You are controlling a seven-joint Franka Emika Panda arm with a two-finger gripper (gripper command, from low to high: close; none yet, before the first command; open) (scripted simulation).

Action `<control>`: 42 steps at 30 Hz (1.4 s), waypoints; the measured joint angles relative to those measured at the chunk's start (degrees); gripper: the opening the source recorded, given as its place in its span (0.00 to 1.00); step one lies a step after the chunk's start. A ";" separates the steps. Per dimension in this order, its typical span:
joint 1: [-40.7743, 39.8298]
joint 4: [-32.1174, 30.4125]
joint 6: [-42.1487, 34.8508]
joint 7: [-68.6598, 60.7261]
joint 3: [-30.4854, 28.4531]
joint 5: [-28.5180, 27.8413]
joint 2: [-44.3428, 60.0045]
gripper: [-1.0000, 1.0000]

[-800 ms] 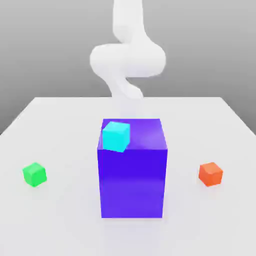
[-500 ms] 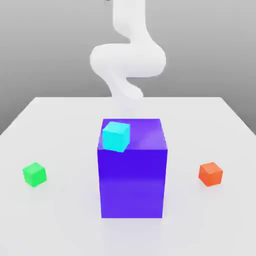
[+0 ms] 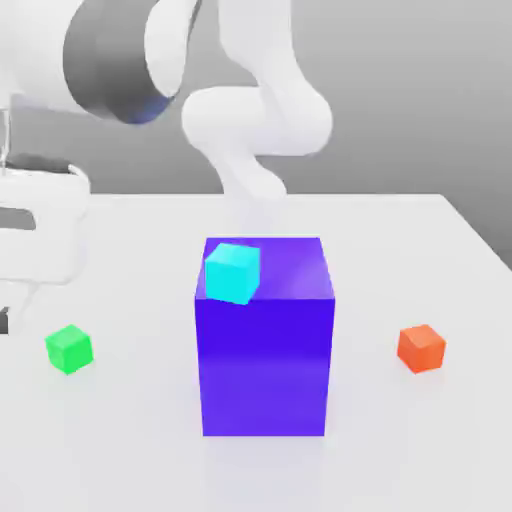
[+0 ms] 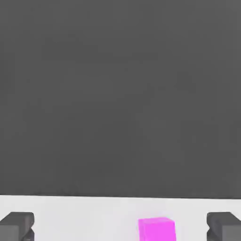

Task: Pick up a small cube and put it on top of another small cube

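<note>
Since before, my arm (image 3: 60, 120) swung in at nine o'clock. Its claw (image 4: 120, 226) was wide, empty; a pink cube (image 4: 156, 229) sat between the fingers.

I count four small cubes: one cyan (image 3: 232, 272), one green (image 3: 69, 349), one orange (image 3: 421, 347) and one magenta (image 4: 157, 229). There is one big purple block (image 3: 264, 350), one white worktop (image 3: 130, 430), and one end effector (image 4: 120, 227) of mine, with two dark fingers (image 4: 17, 226).
</note>
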 joint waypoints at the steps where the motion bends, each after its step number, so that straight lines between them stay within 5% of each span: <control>1: -0.93 0.42 0.36 -1.67 0.07 0.83 2.13 0.50; 12: -11.39 5.35 7.62 -15.60 3.66 8.16 25.19 0.50; 13: -11.74 5.74 8.77 -15.90 4.08 8.53 26.78 0.00; 24: -10.52 3.74 3.99 -14.56 2.24 6.67 20.10 0.00; 33: -6.76 -14.28 6.48 -0.80 -10.50 -5.69 3.62 0.00; 42: -12.03 -32.95 9.31 11.00 -15.77 -14.25 -13.38 0.00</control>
